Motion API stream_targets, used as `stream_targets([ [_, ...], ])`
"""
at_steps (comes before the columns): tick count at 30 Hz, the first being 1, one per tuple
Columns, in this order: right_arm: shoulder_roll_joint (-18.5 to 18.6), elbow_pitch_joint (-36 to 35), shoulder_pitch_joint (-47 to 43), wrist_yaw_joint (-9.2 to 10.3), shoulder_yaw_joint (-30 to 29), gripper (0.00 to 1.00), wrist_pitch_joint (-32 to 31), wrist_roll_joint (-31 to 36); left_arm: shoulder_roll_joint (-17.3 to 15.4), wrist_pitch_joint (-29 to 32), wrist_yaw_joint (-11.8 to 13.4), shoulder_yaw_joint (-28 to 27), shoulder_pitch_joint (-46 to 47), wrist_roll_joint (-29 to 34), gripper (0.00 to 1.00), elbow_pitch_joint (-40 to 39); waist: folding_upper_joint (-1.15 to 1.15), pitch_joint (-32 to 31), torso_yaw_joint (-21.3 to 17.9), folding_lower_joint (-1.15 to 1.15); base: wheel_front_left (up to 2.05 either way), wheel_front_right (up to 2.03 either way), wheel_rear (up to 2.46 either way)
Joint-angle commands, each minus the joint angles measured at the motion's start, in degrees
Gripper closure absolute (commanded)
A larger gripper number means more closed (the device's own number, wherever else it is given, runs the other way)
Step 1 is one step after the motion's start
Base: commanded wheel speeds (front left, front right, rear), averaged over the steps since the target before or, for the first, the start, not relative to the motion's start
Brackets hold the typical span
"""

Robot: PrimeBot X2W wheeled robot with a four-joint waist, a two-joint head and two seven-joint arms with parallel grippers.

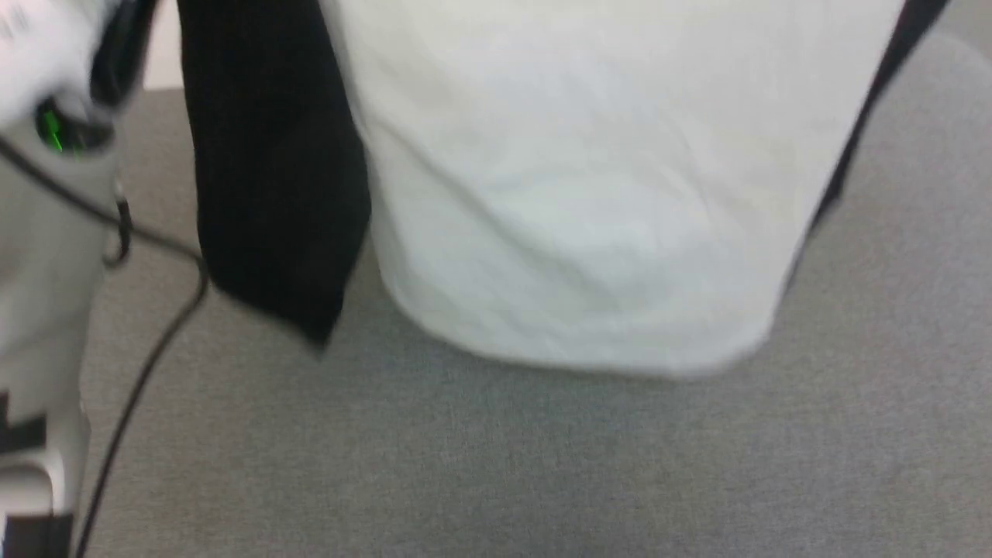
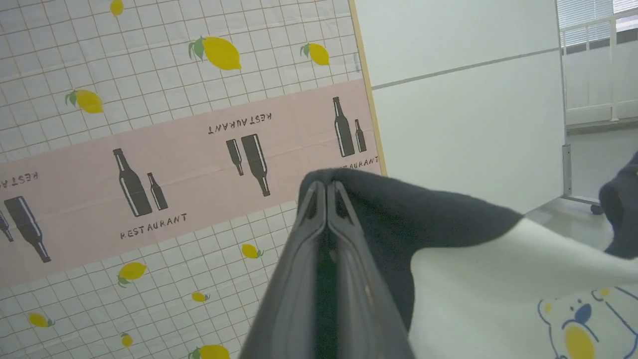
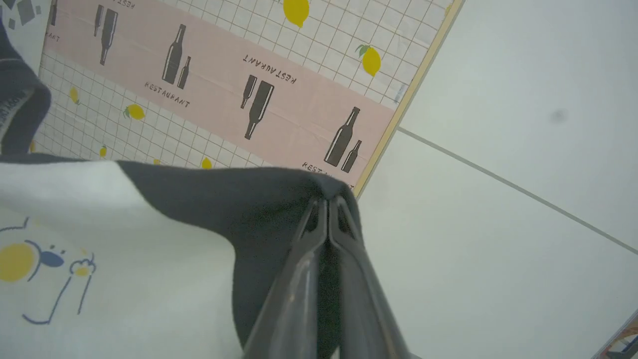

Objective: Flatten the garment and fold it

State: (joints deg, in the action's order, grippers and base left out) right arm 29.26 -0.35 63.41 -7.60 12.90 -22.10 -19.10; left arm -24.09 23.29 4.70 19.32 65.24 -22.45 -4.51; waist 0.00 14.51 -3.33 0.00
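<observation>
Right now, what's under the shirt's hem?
A grey surface lies below the hem of the garment, with a black cable at left. Whatever is behind the hanging body is covered.

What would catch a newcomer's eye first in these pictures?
The garment strikes first: its white body spreads across the top of the head view above a grey surface, with a black sleeve hanging at its left. In the wrist views, the left gripper and right gripper each have their jaws shut on dark cloth of it. Behind them is a backdrop printed with lemons and bottles.
</observation>
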Motion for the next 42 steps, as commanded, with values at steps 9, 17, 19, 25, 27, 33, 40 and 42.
stream_targets([
  [9,-2.14,13.85,19.52,0.11,2.35,1.0,5.83,7.16,3.84,-11.97,3.18,-0.85,20.2,7.71,1.0,14.47,0.0,19.94,0.93,0.0,0.0,0.0,0.0],
  [17,-1.99,23.49,27.44,0.11,5.34,1.0,14.5,12.66,3.86,-24.81,3.67,0.18,24.88,11.6,1.0,23.2,0.0,25.7,2.53,0.0,0.0,0.0,0.0],
  [19,-1.69,24.87,27.43,0.11,6.74,1.0,16.74,13.33,3.68,-27.96,3.69,0.35,24.15,11.92,1.0,24.22,0.0,26.64,2.75,0.0,0.0,0.0,0.0],
  [25,-0.07,25.79,24.11,0.11,9.42,1.0,22.05,11.14,3.03,-33.69,1.92,1.35,19.11,10.99,1.0,23.86,0.0,28.33,3.43,0.0,0.0,0.0,0.0],
  [27,1.0,24.75,21.92,0.11,9.55,1.0,23.22,9.51,2.51,-34.65,1.1,1.99,16.41,10.69,1.0,22.29,0.0,28.04,3.76,0.0,0.0,0.0,0.0],
  [33,5.31,15.7,10.15,0.11,5.37,1.0,25.17,5.25,1.24,-36.13,1.48,3.71,3.87,9.79,1.0,12.39,0.0,24.36,4.55,0.0,0.0,0.0,0.0],
  [40,5.64,-1.28,-11.41,0.11,-4.5,1.0,22.25,4.63,-1.12,-34.4,3.83,7.41,-14.07,9.78,1.0,-1.81,0.0,18.87,4.06,0.0,0.0,0.0,0.0],
  [42,4.04,-5.85,-18.36,0.11,-7.46,1.0,20.92,5.12,-1.69,-33.55,5.21,8.58,-19.58,9.95,1.0,-5.29,0.0,17.18,3.78,0.0,0.0,0.0,0.0],
])
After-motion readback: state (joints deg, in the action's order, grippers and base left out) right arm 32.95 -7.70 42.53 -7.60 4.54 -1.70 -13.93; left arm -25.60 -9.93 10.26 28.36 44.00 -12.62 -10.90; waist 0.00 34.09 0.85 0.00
